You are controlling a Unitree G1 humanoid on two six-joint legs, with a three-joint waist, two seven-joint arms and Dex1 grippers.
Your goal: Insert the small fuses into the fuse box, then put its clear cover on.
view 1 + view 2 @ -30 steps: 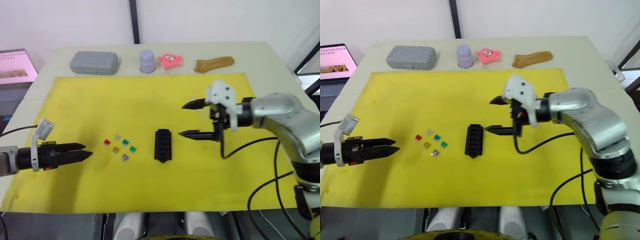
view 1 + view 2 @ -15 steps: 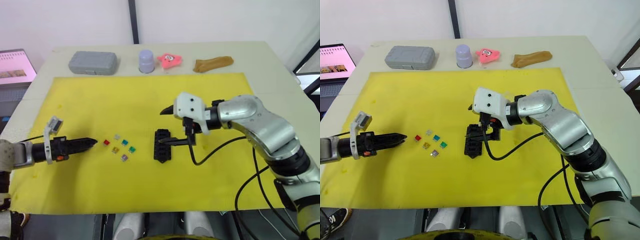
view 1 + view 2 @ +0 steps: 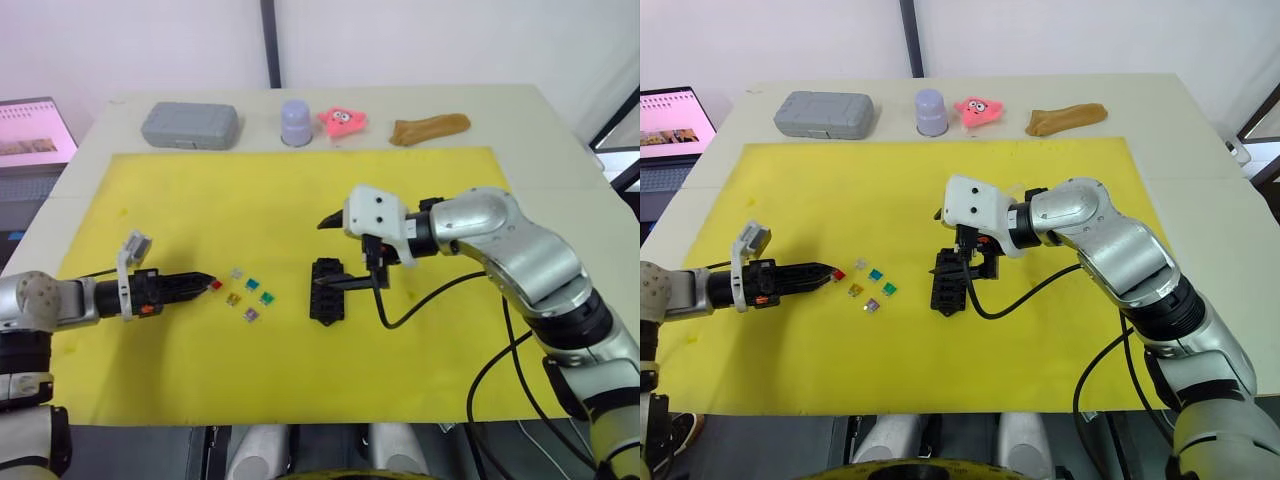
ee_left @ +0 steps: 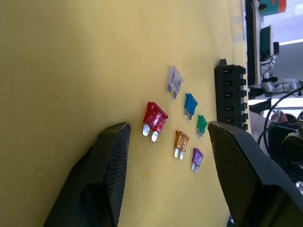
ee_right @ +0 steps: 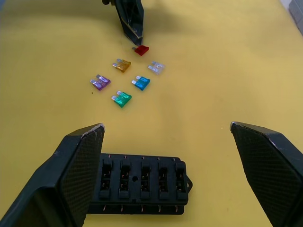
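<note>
Fuses [image 4: 180,120] lie loose in a cluster on the yellow mat [image 3: 300,380], just left of the fuse box [image 3: 326,291]; all slots look empty. Left gripper [image 4: 165,137] is spread, fingers flanking the red fuse [image 4: 154,118], not yet touching. Right gripper [image 5: 165,137] gapes wide over the box, holding nothing. Fuses are likely featherlight, stiff and slick: pinch the plastic body, not the blades. Neighbouring fuses crowd the pick. Clear cover: can't make it out.

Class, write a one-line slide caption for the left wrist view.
Open left gripper straddles the red fuse, five more fuses and the black fuse box beyond.
</note>
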